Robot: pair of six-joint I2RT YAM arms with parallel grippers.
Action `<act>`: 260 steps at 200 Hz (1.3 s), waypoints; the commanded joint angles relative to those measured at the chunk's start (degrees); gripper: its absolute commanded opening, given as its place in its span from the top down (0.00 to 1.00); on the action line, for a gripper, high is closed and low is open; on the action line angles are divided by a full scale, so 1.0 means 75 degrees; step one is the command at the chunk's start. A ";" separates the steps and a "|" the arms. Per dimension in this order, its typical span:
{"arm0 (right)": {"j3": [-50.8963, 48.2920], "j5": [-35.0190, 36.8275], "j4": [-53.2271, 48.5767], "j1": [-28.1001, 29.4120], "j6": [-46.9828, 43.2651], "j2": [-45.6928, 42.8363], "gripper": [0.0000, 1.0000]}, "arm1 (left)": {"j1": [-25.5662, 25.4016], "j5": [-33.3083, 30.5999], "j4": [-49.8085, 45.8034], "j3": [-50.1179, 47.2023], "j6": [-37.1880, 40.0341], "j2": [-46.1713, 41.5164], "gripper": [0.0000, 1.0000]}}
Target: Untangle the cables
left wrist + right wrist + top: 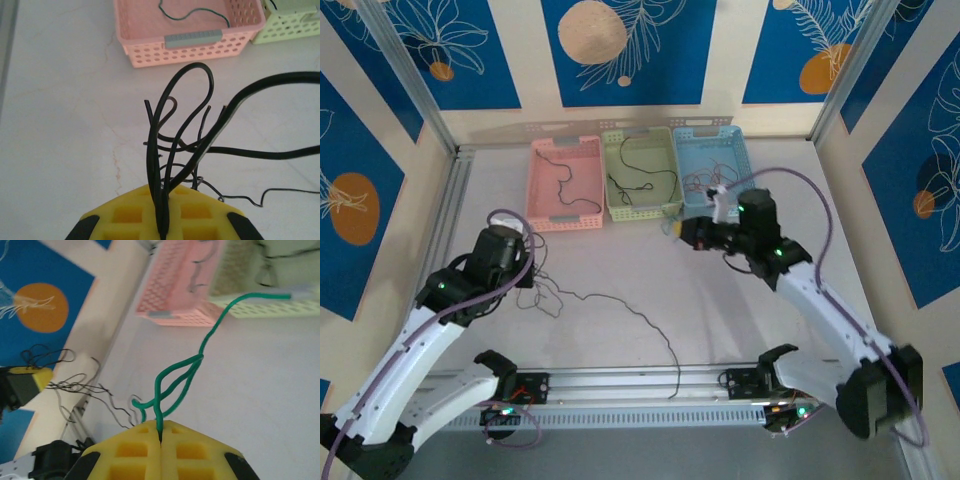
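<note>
- Top view: the left gripper (527, 268) is closed on a knot of thin black cables (548, 292) at the white table (740, 320); one strand trails to the near rail (620, 381). Draw it slowly away from the right gripper (688, 232).
- Left wrist view: yellow pads (125, 215) clamp several black loops together; lifting would likely drag the whole knot, so work one strand free.
- Right wrist view: jaws shut on one thin green cable (180, 375); the pink perforated plastic basket (175, 290) ahead could snag it.

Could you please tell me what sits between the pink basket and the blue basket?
The green basket, with a dark cable lying inside it, stands between them, as the top external view shows.
</note>
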 commanded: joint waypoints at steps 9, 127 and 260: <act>0.2101 0.0021 0.0038 0.0939 -0.1049 0.1970 1.00 | 0.0181 -0.0464 -0.0048 0.0076 -0.0121 -0.0274 1.00; 1.1824 0.0727 -0.3383 0.1959 -0.1507 1.0241 0.95 | 0.0217 -0.0203 0.0007 0.0029 -0.0041 -0.0202 1.00; 0.3344 -0.0471 -0.0931 0.1829 -0.2173 0.3751 0.45 | 0.0211 -0.0085 0.0045 0.0018 -0.0019 -0.0324 1.00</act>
